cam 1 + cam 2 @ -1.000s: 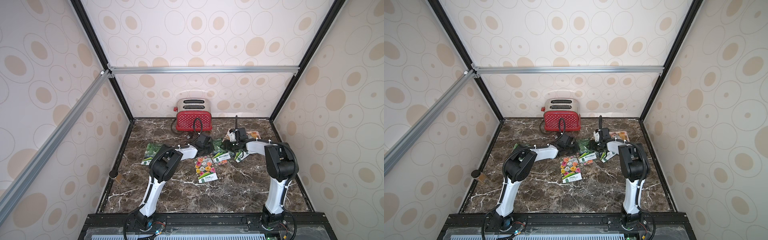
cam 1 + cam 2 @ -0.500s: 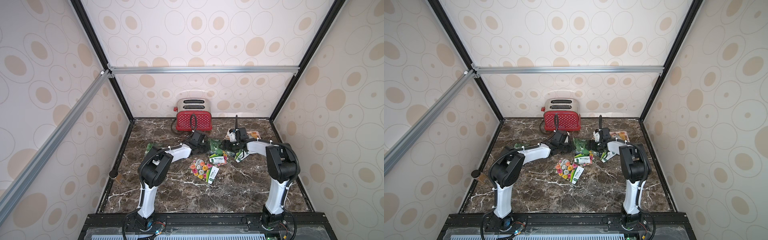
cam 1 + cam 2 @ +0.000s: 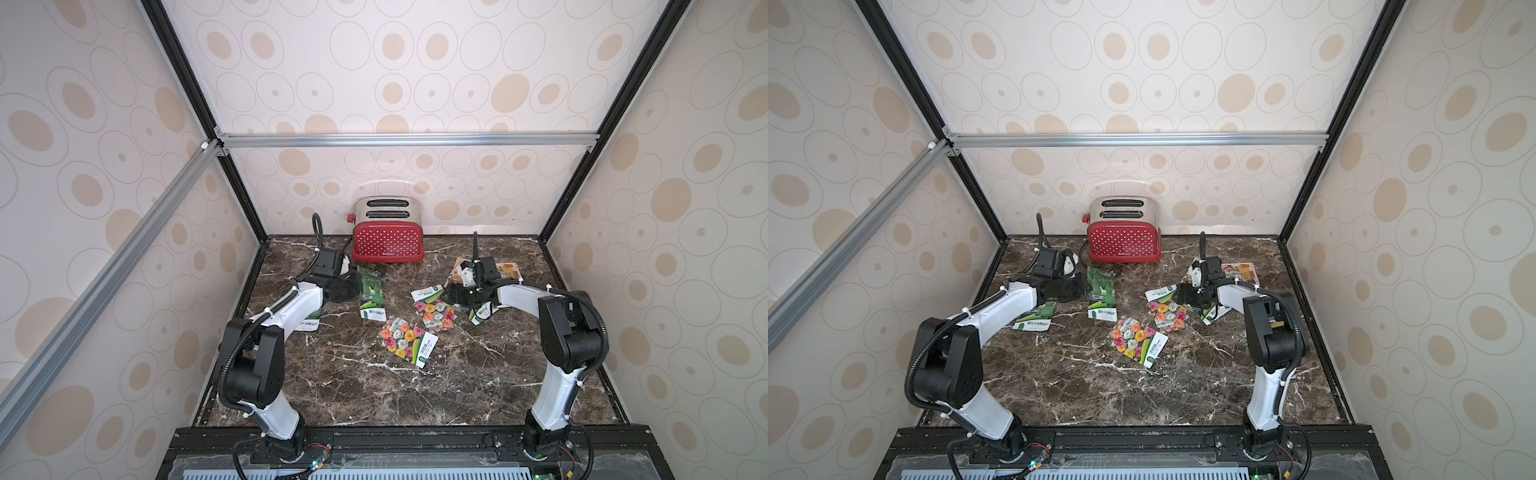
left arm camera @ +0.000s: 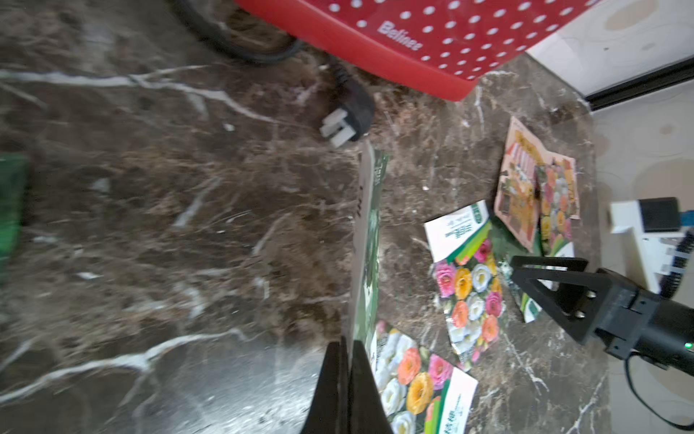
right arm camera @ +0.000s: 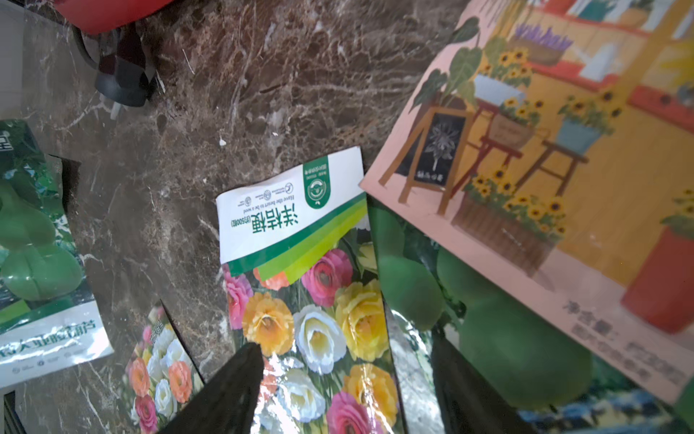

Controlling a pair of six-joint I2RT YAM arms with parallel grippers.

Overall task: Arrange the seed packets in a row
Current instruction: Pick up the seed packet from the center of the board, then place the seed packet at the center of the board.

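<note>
Just before the toaster (image 3: 388, 245), the left tool (image 4: 346, 360) pinches the edge of 1 green gourd packet (image 3: 371, 286), whose long axis points away from the toaster, white label end farthest. It looks light, glossy, floppy, likely slippery, so an edge pinch suits it. Right tool (image 5: 345, 345) hovers spread above a flower packet (image 5: 311, 330) farther out.

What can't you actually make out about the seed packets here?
In both top views, the left arm covers a green packet except its white label end.
In both top views, the right arm hides all but a corner of a labelled packet.
Left wrist view: the gourd packet in the left gripper is edge-on, print unreadable.
Right wrist view: the shop-print packet runs off the picture's edge.
</note>
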